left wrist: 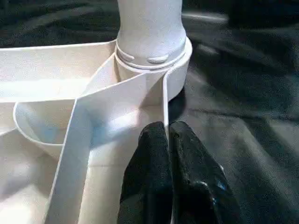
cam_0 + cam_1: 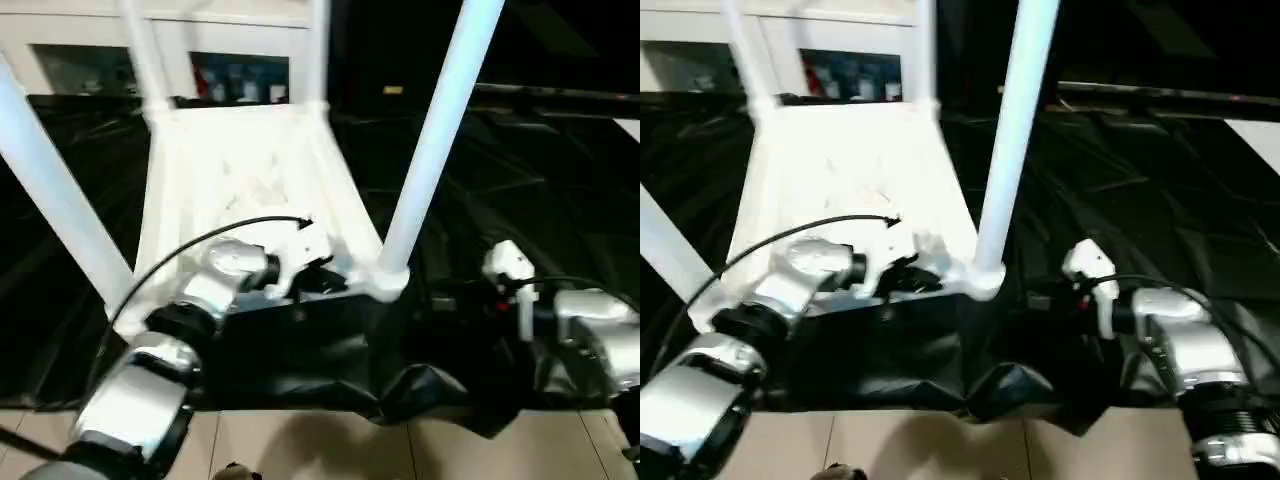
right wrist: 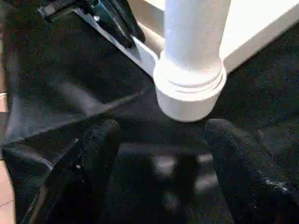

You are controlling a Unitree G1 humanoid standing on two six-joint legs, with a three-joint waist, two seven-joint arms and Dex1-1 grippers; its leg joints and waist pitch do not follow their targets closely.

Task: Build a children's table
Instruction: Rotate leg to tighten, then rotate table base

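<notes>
- Black sheeting (image 2: 520, 180) covers the surface nearest me, crumpled at its front edge.
- My left gripper (image 1: 167, 140) is pinched shut on a thin rib of the upturned tabletop (image 2: 250, 180), just beside the near corner socket (image 1: 180, 70).
- My right gripper (image 3: 163, 163) stands wide apart, holding nothing, near that socket's leg (image 2: 435, 130).
- Farther off, three more legs stand upright in their sockets.

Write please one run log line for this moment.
tabletop: upside down, four legs in | left gripper: shut on tabletop rib | right gripper: open, beside near right leg
</notes>
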